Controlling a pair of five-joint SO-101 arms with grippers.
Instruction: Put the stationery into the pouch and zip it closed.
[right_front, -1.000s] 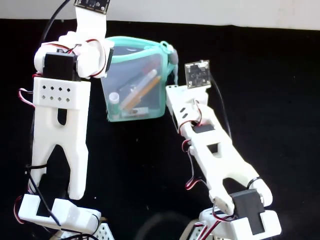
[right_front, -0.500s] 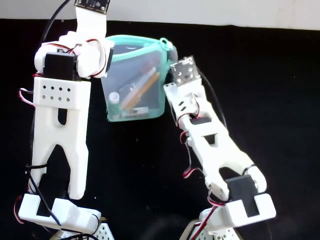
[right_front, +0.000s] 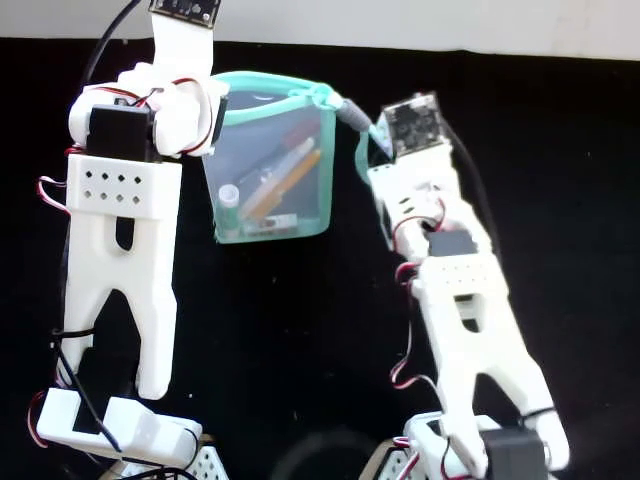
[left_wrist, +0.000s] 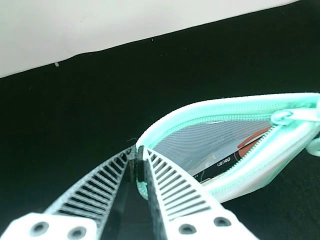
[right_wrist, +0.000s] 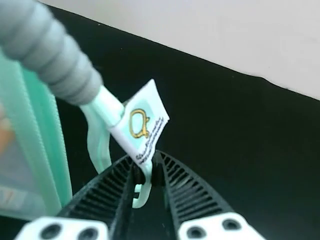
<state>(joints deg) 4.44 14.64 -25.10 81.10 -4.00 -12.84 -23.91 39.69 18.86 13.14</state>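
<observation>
**Pouch hangs between two arms, mouth agape**

Your left pincer (left_wrist: 136, 167) is clamped tight on one end of the mint pouch (right_front: 305, 200) and holds it above the black tabletop (right_front: 550, 200). From the left wrist the zip gapes, with the slider (left_wrist: 282, 116) at the far end, where the frame cuts the pouch off.

Your right pincer (right_wrist: 145, 175) pinches the pale green strap (right_wrist: 95, 140) just beside a printed tag (right_wrist: 141, 125). The strap runs on from the ribbed grey pull (right_wrist: 50, 50), which juts from the pouch's other top corner.

The stationery (right_front: 285, 170) lies inside as slanted pen-like shapes, blurred by the translucent wall, but you can still tell several pieces apart. From above, the left arm's wrist hides its fingertips.
</observation>
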